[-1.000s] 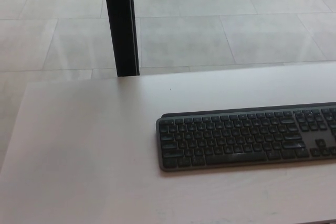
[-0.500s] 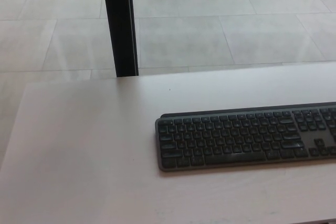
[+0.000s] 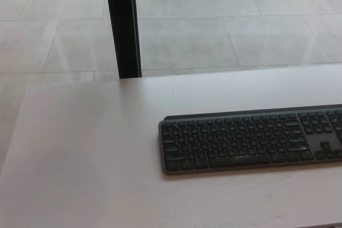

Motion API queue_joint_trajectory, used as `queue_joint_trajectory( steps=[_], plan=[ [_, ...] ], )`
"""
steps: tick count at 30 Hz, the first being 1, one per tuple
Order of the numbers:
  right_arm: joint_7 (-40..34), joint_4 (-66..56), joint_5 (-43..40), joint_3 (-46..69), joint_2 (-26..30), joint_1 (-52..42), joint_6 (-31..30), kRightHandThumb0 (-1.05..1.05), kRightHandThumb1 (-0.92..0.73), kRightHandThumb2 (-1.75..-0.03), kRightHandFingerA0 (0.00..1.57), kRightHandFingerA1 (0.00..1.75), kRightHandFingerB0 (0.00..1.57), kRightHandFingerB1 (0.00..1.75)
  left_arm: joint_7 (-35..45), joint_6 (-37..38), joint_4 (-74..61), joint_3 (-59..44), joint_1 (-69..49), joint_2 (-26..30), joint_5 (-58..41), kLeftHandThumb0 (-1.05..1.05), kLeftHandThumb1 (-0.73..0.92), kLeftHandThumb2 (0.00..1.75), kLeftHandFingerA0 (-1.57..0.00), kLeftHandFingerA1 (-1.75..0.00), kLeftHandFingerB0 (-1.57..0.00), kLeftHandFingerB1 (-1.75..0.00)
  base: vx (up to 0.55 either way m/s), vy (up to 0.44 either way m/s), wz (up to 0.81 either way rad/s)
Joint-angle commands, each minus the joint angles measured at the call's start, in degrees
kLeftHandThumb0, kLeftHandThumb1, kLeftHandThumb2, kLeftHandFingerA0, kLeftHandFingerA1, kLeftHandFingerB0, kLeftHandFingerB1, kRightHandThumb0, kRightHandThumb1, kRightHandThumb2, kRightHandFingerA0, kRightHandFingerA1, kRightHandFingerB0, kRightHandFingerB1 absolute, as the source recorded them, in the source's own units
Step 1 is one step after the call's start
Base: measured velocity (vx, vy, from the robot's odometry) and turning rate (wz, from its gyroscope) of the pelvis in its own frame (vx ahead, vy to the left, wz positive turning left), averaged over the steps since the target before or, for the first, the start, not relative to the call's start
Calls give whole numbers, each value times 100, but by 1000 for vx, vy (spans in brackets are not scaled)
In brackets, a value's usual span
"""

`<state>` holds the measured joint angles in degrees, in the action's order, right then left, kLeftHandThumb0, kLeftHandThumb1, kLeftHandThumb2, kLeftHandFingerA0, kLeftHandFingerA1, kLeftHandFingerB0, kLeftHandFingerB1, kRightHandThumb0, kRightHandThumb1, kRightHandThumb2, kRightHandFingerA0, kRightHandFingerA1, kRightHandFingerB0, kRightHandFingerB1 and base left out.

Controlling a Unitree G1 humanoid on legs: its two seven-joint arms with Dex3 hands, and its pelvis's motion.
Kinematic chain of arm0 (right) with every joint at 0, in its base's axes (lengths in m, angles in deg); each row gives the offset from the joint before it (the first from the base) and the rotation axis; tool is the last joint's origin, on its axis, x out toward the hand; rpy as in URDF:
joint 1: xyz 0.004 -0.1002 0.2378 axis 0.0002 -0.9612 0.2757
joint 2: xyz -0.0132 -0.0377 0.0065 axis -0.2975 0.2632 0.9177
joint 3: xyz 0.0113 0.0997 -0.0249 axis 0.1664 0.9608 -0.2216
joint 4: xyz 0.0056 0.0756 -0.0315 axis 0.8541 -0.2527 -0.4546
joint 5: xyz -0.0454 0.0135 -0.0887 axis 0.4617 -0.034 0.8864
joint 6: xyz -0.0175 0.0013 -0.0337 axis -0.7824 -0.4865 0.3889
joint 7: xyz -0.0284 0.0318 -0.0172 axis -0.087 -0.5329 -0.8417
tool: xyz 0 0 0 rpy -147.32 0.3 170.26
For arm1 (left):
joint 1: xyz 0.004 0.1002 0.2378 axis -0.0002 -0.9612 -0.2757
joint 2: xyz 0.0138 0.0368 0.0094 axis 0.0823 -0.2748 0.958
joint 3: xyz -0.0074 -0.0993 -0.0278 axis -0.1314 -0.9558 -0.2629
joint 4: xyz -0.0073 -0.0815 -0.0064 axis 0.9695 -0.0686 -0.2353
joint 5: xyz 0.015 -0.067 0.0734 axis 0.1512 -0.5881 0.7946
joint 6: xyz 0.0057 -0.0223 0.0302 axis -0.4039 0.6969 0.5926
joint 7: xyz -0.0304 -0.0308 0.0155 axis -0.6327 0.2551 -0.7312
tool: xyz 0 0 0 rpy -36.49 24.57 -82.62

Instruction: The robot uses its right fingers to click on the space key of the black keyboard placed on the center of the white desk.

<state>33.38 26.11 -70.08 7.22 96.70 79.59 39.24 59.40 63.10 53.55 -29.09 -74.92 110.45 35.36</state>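
- Behind our work lies a pale tiled floor [image 3: 214, 36], seen past the far edge of the counter, with a black post [image 3: 123, 25] standing upright at the left of centre and meeting that far edge.
- The white counter [image 3: 85, 148] fills the lower part of the head view; its left half is bare, apart from a tiny dark speck near the far edge.
- Moving right, we find the black keyboard [image 3: 251, 141] lying flat on the counter, its long side roughly parallel to the near edge; its right end runs out of the picture.
- The space key [image 3: 239, 160] is the long bar in the nearest row of keys, right of the keyboard's left corner.
- Neither of our hands shows here, so we cannot tell whether their fingers are spread or closed.
- As we judge it, the task has not visibly begun: nothing touches the keyboard and no key is being pressed.
- What is left is all of it: bring our right hand in from the right, lower a finger over the space key, press and lift.
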Motion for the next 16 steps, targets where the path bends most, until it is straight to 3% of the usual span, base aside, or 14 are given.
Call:
queue_joint_trajectory(
  steps=[1,6,9,11,13,14,16],
  plan=[
    [-57,148,-214,-38,108,-14,149,-57,-64,-59,66,66,51,63,82,69,19,-75,-61,31,-102,-60,72,61,-73,-68,-62,-57,0,0,0],
    [15,152,-254,-126,85,-140,219,-57,-64,-59,66,74,51,63,25,91,8,-43,-126,28,-52,-57,73,62,-75,-71,-66,-58,0,0,0],
    [-208,173,-144,-239,95,-7,320,-55,-61,-59,72,68,64,67,129,134,10,19,-37,44,-8,-58,73,62,-72,-70,-65,-59,0,0,0],
    [-151,121,-20,-381,93,-106,470,-55,-62,-59,74,68,63,67,113,146,29,-37,-18,17,-69,-57,72,61,-74,-70,-67,-60,0,0,0],
    [209,52,-133,-448,98,-240,559,-55,-65,-60,65,71,51,64,92,160,31,-72,2,-17,-96,-57,71,61,-77,-74,-67,-60,0,0,0],
    [-27,115,-75,-460,157,-192,474,-58,-62,-59,67,64,51,62,158,191,52,-54,-25,-27,-71,-56,72,61,-76,-72,-64,-59,0,0,0],
    [-86,173,-66,-471,170,-186,516,-58,-62,-59,71,66,54,67,174,197,61,-59,-51,-30,-68,-56,71,61,-76,-72,-64,-58,0,0,0]
  ],
)
